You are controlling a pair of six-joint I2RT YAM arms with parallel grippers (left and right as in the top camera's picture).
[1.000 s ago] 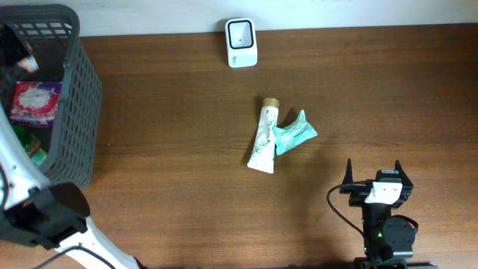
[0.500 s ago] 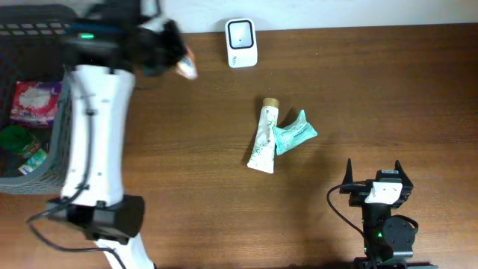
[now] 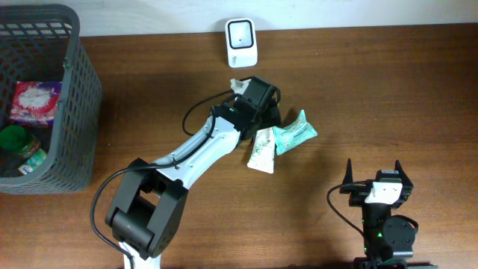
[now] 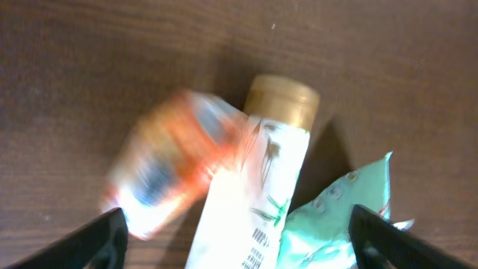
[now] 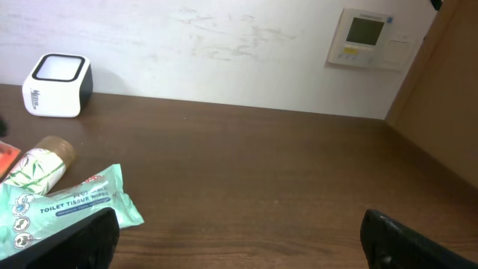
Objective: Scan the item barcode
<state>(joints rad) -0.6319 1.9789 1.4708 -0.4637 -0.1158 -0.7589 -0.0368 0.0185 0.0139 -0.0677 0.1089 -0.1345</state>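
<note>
An orange-and-white packet, blurred, is falling towards the table by the cap end of a white tube. My left gripper hangs over both with its jaws wide open and nothing between them. In the overhead view the left gripper covers the tube's cap and hides the packet. A teal wipes pack lies against the tube on its right. The white barcode scanner stands at the table's far edge. My right gripper rests open near the front right, empty.
A dark mesh basket stands at the far left, holding a pink pack and a green item. In the right wrist view the scanner stands against a white wall, with a wooden panel at right.
My left arm swung out of the basket across to the table's middle carrying the orange packet. Its jaws then opened and the packet is now falling beside the tube. The right arm stayed still.
</note>
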